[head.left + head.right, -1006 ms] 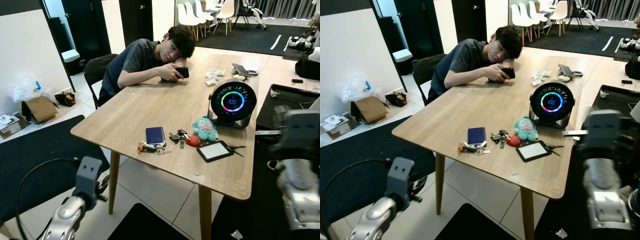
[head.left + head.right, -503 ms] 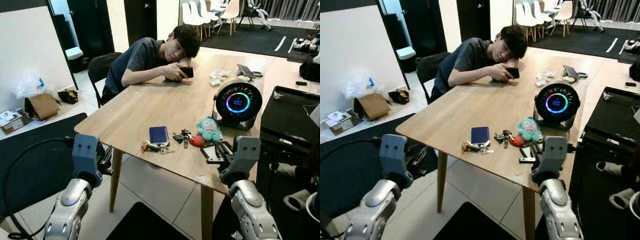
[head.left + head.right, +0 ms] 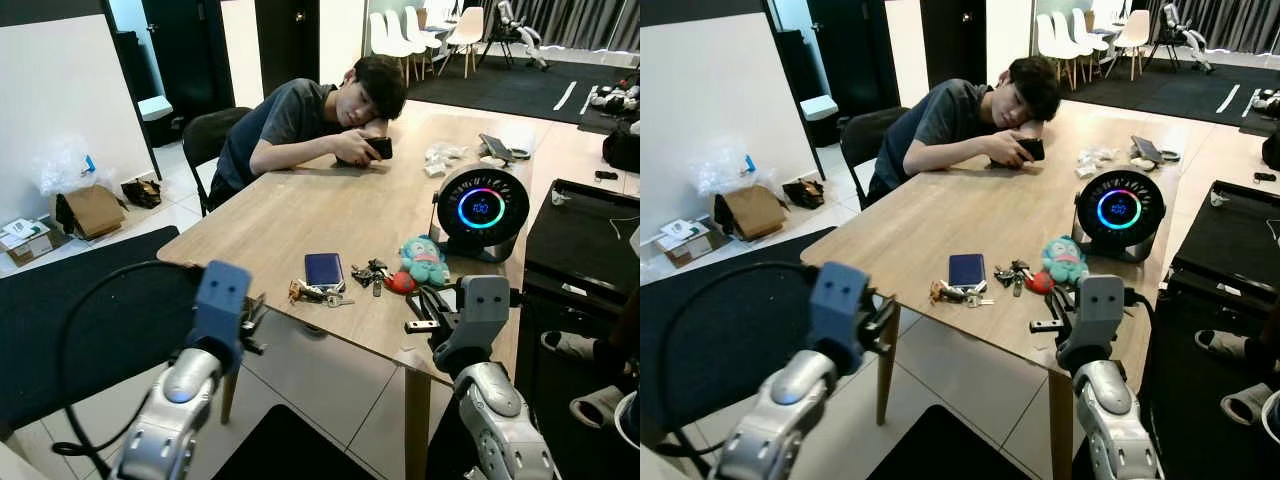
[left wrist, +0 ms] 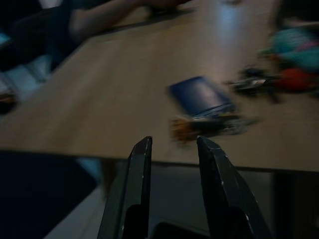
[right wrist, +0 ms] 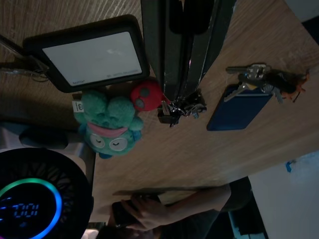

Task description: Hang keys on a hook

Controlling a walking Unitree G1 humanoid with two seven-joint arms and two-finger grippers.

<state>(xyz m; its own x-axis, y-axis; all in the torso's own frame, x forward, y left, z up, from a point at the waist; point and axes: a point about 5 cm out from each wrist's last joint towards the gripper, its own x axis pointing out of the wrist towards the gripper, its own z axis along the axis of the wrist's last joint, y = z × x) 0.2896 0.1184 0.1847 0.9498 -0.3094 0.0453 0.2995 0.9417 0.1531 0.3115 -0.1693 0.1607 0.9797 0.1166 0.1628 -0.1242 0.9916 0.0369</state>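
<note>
Keys [image 3: 372, 274] lie in a dark bunch on the table [image 3: 300, 215], between a blue wallet [image 3: 324, 269] and a teal plush [image 3: 424, 259], within reach of the near edge. Right gripper [image 5: 183, 94] hovers short of them, its fingers close together and empty, seemingly lined up for a pick. Left gripper [image 4: 174, 149] hangs short of the table, narrowly parted, holding nothing. I see no hook.

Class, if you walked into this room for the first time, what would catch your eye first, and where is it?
A person slumps over the far side of the wooden table, holding a phone. A round black fan with a glowing coloured ring stands on the table's right side. Beside it lie a teal plush toy and bunches of keys.
</note>
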